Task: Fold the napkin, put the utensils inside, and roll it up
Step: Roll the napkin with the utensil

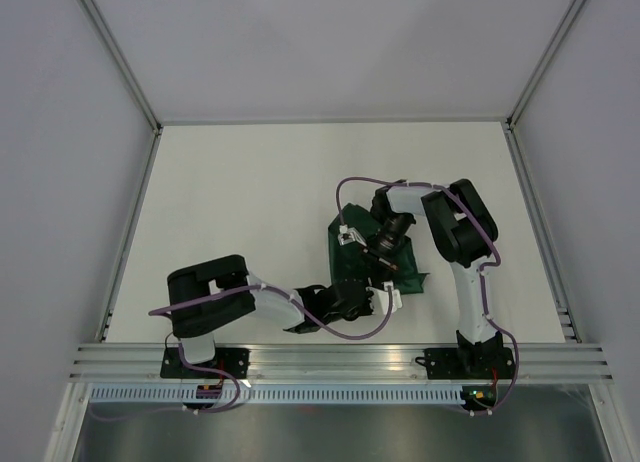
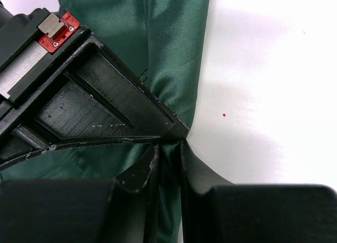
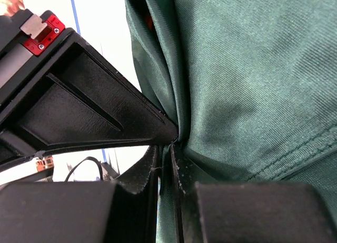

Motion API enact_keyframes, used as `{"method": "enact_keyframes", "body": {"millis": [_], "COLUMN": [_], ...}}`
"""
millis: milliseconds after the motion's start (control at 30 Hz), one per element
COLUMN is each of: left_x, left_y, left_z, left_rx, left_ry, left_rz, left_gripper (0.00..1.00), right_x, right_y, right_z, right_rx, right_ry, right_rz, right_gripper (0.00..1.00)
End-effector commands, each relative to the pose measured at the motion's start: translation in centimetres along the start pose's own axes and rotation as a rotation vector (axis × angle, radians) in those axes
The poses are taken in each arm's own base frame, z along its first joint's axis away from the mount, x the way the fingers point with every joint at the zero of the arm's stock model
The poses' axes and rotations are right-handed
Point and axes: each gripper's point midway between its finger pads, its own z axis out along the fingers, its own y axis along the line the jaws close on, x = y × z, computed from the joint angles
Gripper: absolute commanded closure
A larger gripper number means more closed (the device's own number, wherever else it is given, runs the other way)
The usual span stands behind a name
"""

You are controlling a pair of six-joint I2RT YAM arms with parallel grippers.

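One dark green napkin (image 3: 253,85), sheeny twill, bunched on smooth white bench (image 1: 300,182). Pinched twice: left gripper (image 2: 169,149), right gripper (image 3: 169,148), both nearly closed.

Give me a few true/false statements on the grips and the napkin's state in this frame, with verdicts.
1. The left gripper is pinching the napkin. True.
2. The right gripper hangs open above the cloth. False: its fingers are closed on a fold of the napkin.
3. The napkin lies flat and fully spread out. False: it is bunched and creased between the two grippers.
4. The napkin is nearer the arms' edge of the table than the far edge. True.
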Motion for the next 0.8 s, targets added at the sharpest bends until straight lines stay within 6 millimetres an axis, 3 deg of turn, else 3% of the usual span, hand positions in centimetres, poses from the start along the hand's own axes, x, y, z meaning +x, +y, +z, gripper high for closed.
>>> {"method": "enact_keyframes", "body": {"millis": [0, 133, 200, 367, 533, 767], "left_x": [3.8, 4.1, 4.3, 4.8, 4.8, 5.5], "left_y": [-2.6, -2.9, -2.9, -2.9, -2.9, -2.2], "left_z": [-0.1, -0.3, -0.4, -0.7, -1.0, -1.2], "left_rx": [0.149, 0.199, 0.22, 0.271, 0.331, 0.432], "left_ry": [0.14, 0.141, 0.145, 0.16, 0.155, 0.157], "left_rz": [-0.084, -0.136, -0.171, -0.262, -0.368, -0.547], "left_gripper": [0.98, 0.98, 0.98, 0.98, 0.98, 0.98], "right_x": [-0.2, -0.8, -1.4, -3.1, -5.0, -5.5], "right_y": [-4.3, -4.3, -4.0, -2.6, -1.7, -1.0], "right_z": [0.3, -0.3, -1.2, -3.6, -7.0, -12.4], "right_rx": [0.118, 0.151, 0.171, 0.214, 0.291, 0.399], "right_ry": [0.033, 0.009, -0.018, -0.088, -0.204, -0.39], "right_rz": [-0.146, -0.156, -0.164, -0.202, -0.231, -0.263], "right_gripper": [0.84, 0.73, 0.63, 0.53, 0.49, 0.48]}}
